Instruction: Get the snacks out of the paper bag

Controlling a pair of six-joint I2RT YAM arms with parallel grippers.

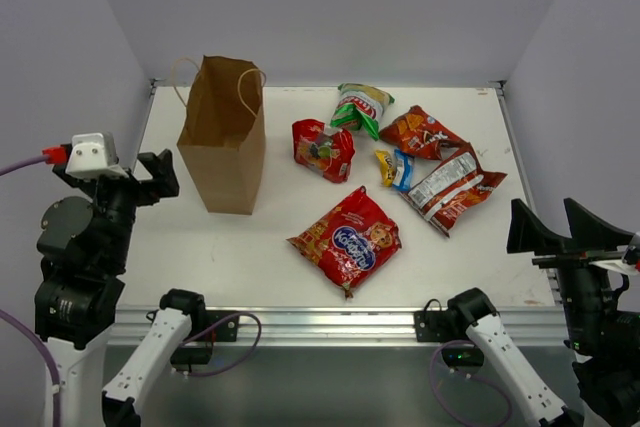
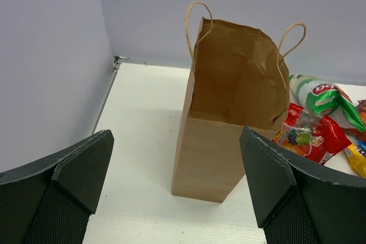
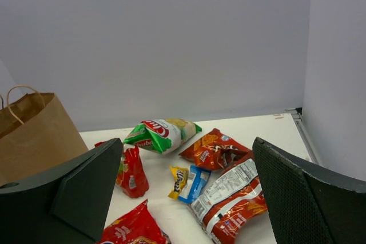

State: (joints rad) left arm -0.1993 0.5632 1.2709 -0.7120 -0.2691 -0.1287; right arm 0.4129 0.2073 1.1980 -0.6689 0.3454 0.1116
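No txt I can read for sure in any view. The green-and-white packet [image 3: 162, 134], ahead and a bit left of the right gripper [image 1: 545, 219], has a red logo w/ white letters, too blurred to spell out. The big red packet [image 1: 347, 239], left of that gripper, shows a blue oval logo, wording illegible. The small yellow-and-blue packet [image 3: 187, 181] has dark lettering, unreadable. The silver-backed packet [image 3: 231, 198], closest to the gripper, carries fine print only, not legible.

My white bench [image 1: 230, 257] carries the paper bag [image 1: 225, 137] upright at ten o'clock, with six snacks [image 1: 347, 239] scattered from the middle toward two o'clock.
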